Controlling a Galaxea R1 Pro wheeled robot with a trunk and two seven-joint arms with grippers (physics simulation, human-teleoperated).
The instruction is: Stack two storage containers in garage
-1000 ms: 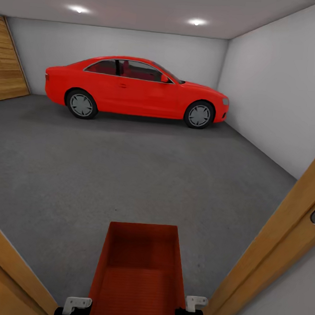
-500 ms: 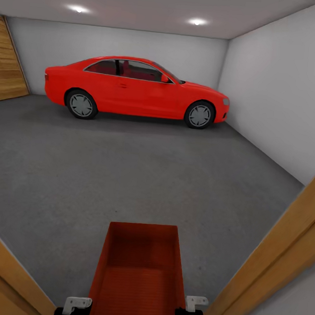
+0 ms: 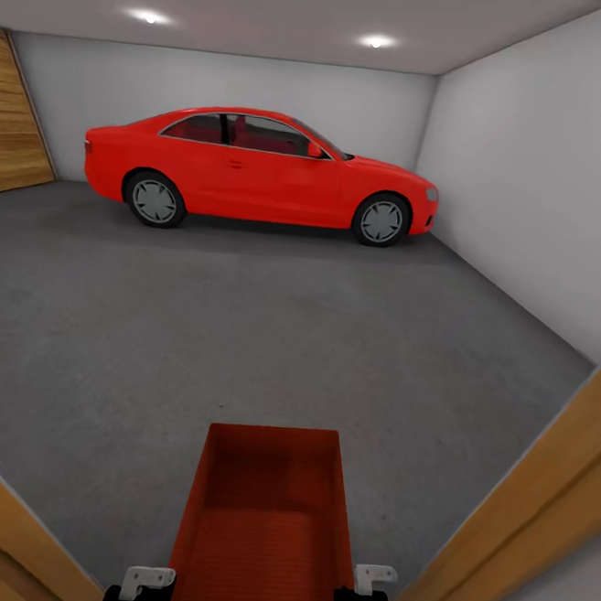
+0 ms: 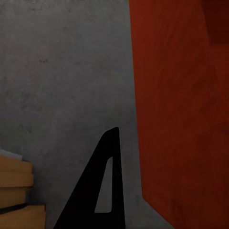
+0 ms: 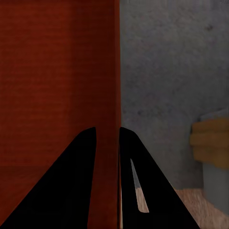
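Grey concrete floor [image 3: 270, 334] stretches ahead in the garage, with a red car [image 3: 258, 170] parked along the far wall under 2 round ceiling lights [image 3: 148, 18]. Wooden door frame posts [image 3: 517, 533] slant up at both lower corners of the head view, and a wood-slat door [image 3: 14, 126] stands at the far left. 1 orange-red bin [image 3: 265, 527] is carried low in front of the robot, above the floor, its open top showing a ribbed bottom. The right gripper [image 5: 107, 143] is clamped on the bin's right wall, 1 finger on each side of it. The left gripper [image 3: 146, 584] sits at the bin's left wall; 1 dark finger [image 4: 98, 191] shows beside that wall, so I cannot tell its grip.
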